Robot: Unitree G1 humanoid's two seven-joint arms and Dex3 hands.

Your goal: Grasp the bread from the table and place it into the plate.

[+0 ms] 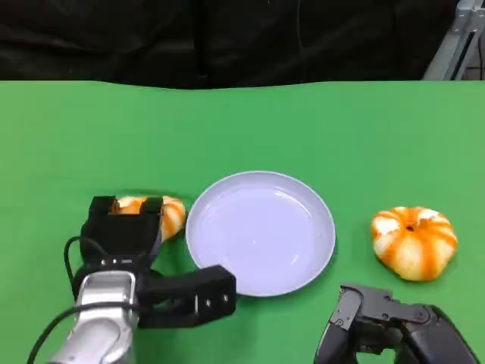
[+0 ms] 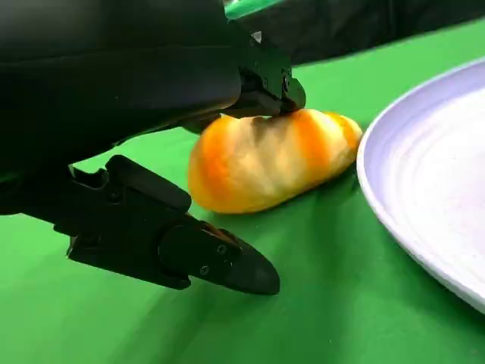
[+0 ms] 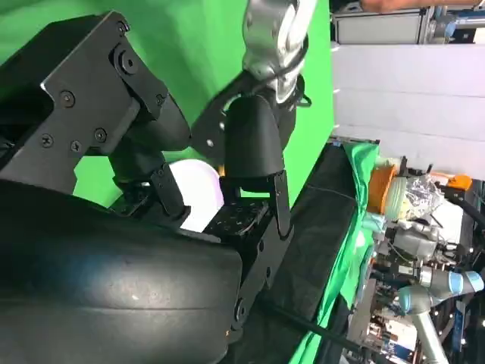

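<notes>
On the bread (image 2: 269,163), no writing.

Overhead head view, close wrist views

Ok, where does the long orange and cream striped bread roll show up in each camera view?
Head view: the long orange and cream striped bread roll lies lower left, behind the left hand, just left of the round pale lilac plate.
Left wrist view: centre frame, under the hand's fingers, beside the plate's rim.
Right wrist view: cannot make it out.
Shared landmark: the plate.
</notes>
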